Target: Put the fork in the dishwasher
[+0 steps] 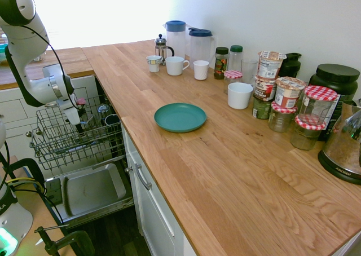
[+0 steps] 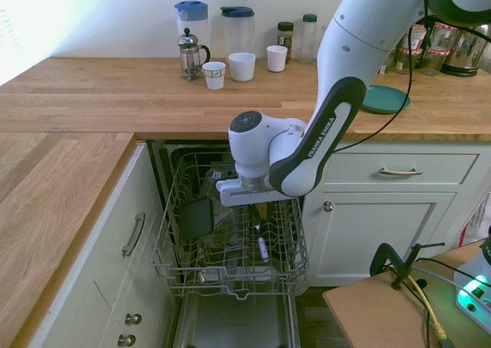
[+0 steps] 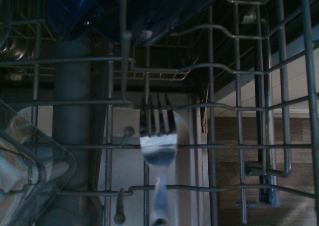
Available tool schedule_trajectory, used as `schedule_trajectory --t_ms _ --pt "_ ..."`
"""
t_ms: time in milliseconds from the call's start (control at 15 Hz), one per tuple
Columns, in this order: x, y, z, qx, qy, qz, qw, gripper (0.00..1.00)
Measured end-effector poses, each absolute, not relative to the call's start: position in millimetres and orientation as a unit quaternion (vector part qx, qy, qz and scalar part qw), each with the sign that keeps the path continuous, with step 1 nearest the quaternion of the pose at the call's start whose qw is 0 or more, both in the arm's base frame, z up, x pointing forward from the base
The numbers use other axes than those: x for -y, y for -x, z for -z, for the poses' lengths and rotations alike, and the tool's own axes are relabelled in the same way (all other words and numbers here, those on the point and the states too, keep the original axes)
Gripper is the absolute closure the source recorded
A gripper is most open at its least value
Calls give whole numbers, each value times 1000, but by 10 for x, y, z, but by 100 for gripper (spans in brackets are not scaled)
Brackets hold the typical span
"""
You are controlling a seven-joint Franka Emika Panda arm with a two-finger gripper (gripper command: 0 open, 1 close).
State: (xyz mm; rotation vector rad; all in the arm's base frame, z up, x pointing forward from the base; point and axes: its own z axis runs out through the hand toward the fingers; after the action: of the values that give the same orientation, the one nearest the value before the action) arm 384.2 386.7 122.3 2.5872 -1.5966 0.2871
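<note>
Wrist view: fork [image 3: 158,154] at lower centre over dishwasher rack [image 3: 199,147], seemingly nearly placed; hand's [image 1: 80,128] grip or release can't be told.

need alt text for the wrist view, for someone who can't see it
A silver table fork, tines pointing to the picture's top, shows over the grey wire dish rack of a dishwasher. A clear container sits at the left edge and something blue at the top.

The white arm [image 2: 331,126] is reaching over the surface's edge and bending at the wrist [image 2: 257,152], its hand [image 1: 78,126] hanging low beyond that edge.
</note>
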Motion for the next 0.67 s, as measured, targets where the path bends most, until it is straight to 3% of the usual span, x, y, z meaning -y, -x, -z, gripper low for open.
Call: schedule_trajectory --t_ms 333,667 --pt "-3854 -3833 -1370 533 -840 -94 41 0" --pt "-3711 -3628 -2093 544 -830 -119 32 0"
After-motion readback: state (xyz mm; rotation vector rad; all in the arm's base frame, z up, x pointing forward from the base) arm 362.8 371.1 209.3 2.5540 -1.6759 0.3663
